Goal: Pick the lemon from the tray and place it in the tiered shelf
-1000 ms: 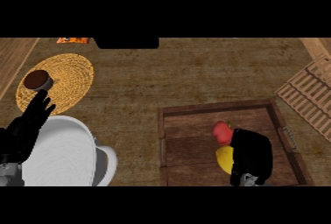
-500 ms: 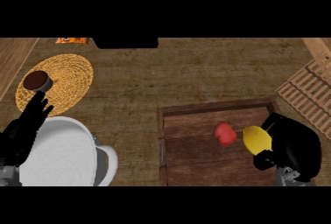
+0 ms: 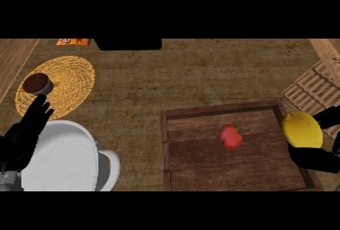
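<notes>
At the tray's three-o'clock rim, the lemon (image 3: 302,130) is now held in the right hand (image 3: 317,159), with the fingers curled round it from below and from the outer side.

One second ago this hand lay over the lemon inside the wooden tray (image 3: 219,110), just beside the red fruit (image 3: 230,136). Half a second ago it had begun to shift rightward.

Finding: the lemon has left the tray's interior and is well apart from the red fruit, which has kept its place near the tray's centre. The pick is judged complete and the transfer under way.

The tiered shelf (image 3: 317,85) stands at about one o'clock from the lemon, near but not yet reached. What remains, on this evidence, is a short carry toward one o'clock and a release onto a tier. The shelf's slatted edge lies close to that path and could catch the hand.

The left hand (image 3: 30,128) rests at nine o'clock, fingers straight and up, above the white pot (image 3: 66,157); its position is unchanged. A woven mat (image 3: 66,87) lies at eleven o'clock.
</notes>
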